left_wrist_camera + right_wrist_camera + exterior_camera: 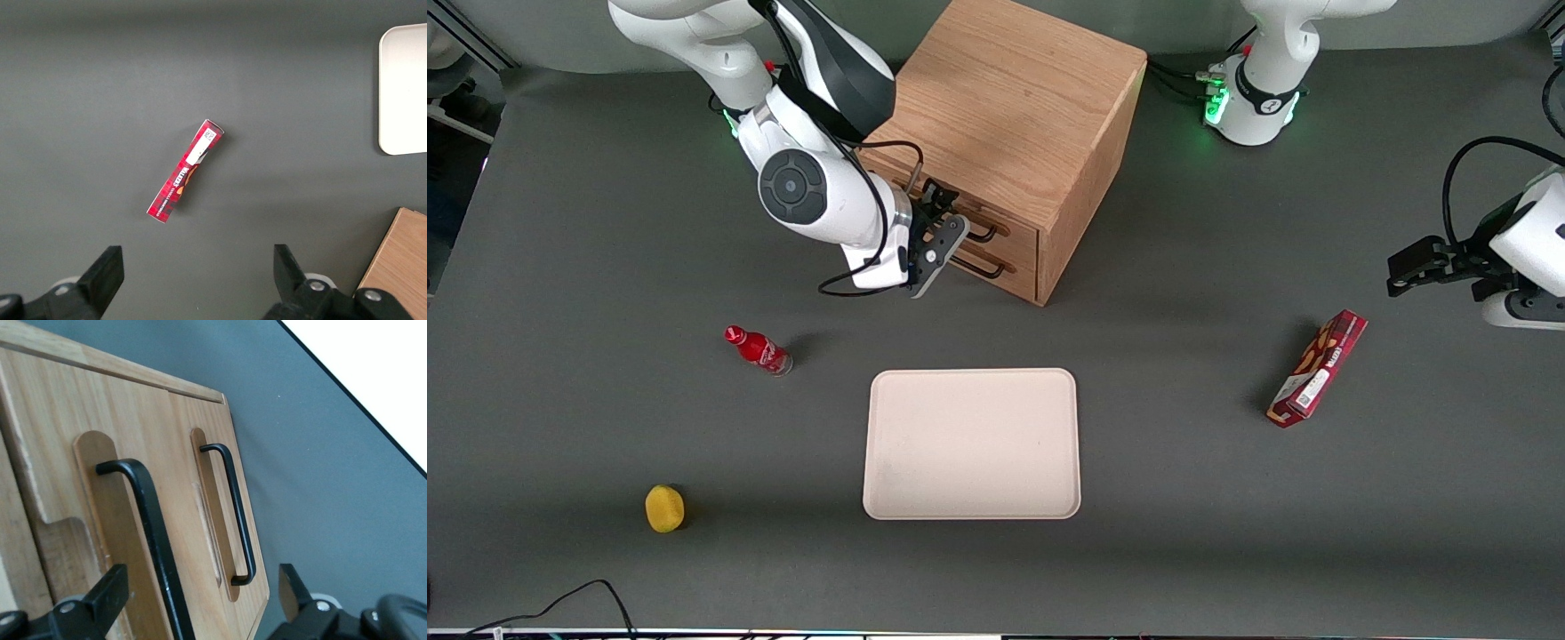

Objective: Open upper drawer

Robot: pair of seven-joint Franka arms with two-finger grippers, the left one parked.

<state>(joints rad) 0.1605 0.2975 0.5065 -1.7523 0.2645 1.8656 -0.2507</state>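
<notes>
Here hovered the gripper [200, 603], fingers spread wide, close in front of the upper drawer [67, 487], straddling its black bar handle [150, 533] without touching

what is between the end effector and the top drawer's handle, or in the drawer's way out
Nothing visible. The end effector sits open right in front of the upper drawer, its handle running between the fingers with nothing in the gap. The table in front of the cabinet is bare; the tray lies nearer the camera.
</notes>
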